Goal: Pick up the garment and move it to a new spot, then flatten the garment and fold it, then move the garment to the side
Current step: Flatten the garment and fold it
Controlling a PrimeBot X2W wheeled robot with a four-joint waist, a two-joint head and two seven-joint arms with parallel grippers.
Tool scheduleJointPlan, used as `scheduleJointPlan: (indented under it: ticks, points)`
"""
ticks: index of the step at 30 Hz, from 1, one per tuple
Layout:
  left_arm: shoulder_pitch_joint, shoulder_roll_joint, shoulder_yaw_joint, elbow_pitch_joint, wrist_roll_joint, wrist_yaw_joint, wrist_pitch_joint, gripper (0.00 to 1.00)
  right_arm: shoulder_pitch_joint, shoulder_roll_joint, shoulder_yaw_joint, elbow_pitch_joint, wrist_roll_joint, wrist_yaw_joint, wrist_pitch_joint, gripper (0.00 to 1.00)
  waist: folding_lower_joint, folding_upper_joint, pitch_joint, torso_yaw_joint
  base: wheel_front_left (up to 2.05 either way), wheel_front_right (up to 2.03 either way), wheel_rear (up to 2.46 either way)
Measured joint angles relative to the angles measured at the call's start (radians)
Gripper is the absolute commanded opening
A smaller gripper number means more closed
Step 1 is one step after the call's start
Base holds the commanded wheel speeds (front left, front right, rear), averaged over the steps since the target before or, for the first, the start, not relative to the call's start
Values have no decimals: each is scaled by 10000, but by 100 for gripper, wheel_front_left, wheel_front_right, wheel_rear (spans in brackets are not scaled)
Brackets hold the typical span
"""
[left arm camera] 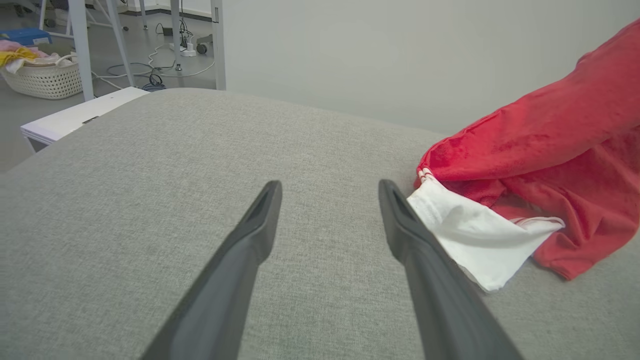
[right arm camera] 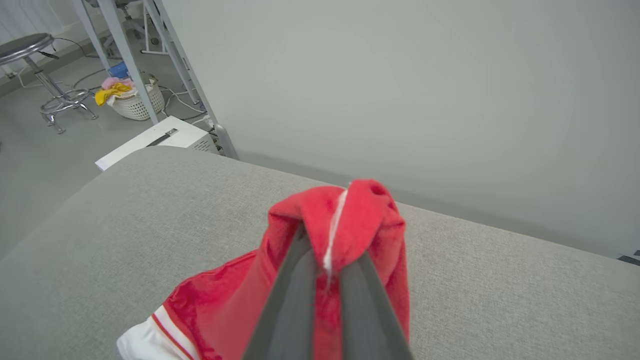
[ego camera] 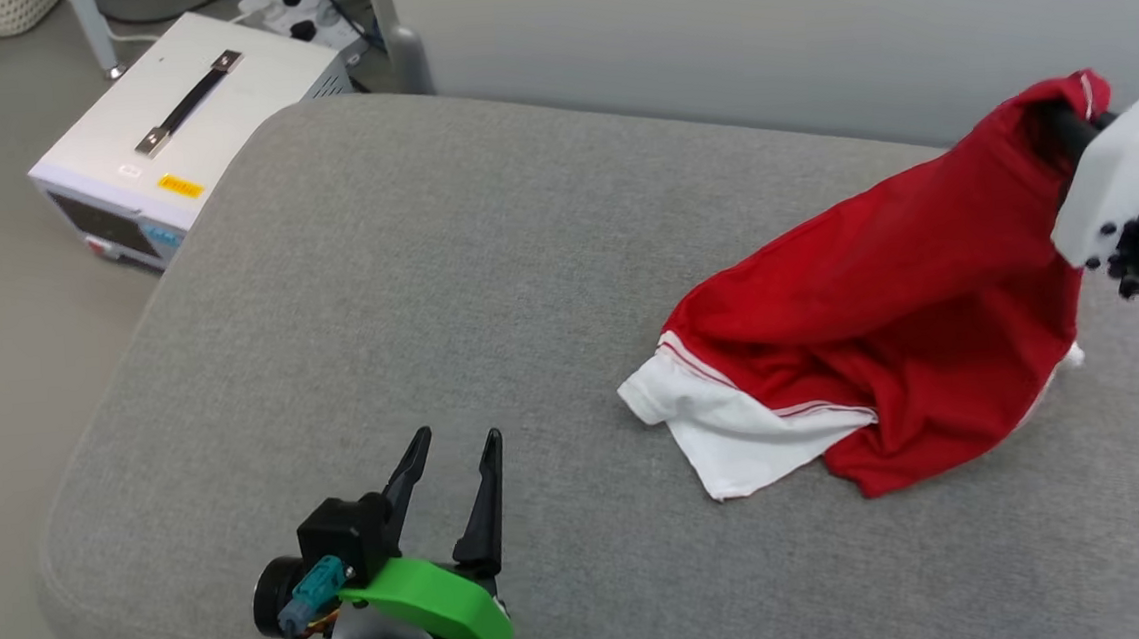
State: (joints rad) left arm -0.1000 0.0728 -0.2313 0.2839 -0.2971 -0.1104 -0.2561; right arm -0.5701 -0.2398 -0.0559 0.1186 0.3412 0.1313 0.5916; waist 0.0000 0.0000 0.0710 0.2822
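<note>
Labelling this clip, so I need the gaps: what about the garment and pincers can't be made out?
- Garment front, all views: bunched, so any print is folded out of sight.
- Right pincer fingertips, right wrist view: buried in red cloth.
- Left pincer arm, head view: cut off by the bottom edge.

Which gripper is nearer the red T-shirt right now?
Right. The right gripper is shut on a raised fold of the red T-shirt; the left gripper hangs open over bare cushion beside its white sleeve, not touching.
</note>
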Motion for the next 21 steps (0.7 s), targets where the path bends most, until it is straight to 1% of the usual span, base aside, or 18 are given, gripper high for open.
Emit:
scheduleJointPlan:
  ticks: [4, 6, 9, 10, 11, 13, 16, 19, 21]
  points:
    - [-321, -90, -128, 10, -4, -15, 0, 100, -1334, -309, -244, 1373, -696, 0, 125, 0, 1, 0, 427, 544, 0, 0, 0]
    - [-442, -121, -196, 15, -8, -54, 0, 100, -1940, -535, -391, 2247, -1158, 0, 100, 0, 0, 0, 640, 861, 0, 0, 0]
    - [-545, -150, -230, 29, -35, -59, 0, 100, -2712, -617, -846, 3603, -1620, 0, -151, 0, 1, 0, 932, 1290, 0, 0, 0]
    - [-566, -151, -238, 33, -40, -63, 2, 100, -2891, -635, -872, 3933, -1839, 0, -288, 28, 1, 0, 1015, 1403, 0, 0, 0]
    - [-595, -153, -270, 42, -63, -75, 0, 100, -3088, -677, -895, 4318, -2079, 0, -525, 99, 1, 0, 1123, 1539, 0, 0, 0]
    - [-659, -163, -330, 63, -117, -82, 0, 100, -3482, -732, -1078, 5158, -2598, 2, -963, 100, 1, 0, 1327, 1793, 0, 0, 0]
    - [-734, -165, -428, 56, -274, -84, 0, 100, -3884, -836, -1411, 6086, -3206, 2, -1670, 100, 1, 0, 1579, 2089, 0, 0, 0]
    - [-770, -167, -481, 38, -414, -67, 0, 100, -4103, -782, -1618, 6826, -3574, 2, -2188, 100, 2, 0, 1763, 2302, 0, 0, 0]
    - [-769, -173, -476, 35, -422, -36, 0, 100, -4135, -646, -1572, 7221, -3636, 2, -2470, 100, 2, 0, 1809, 2344, 0, 0, 0]
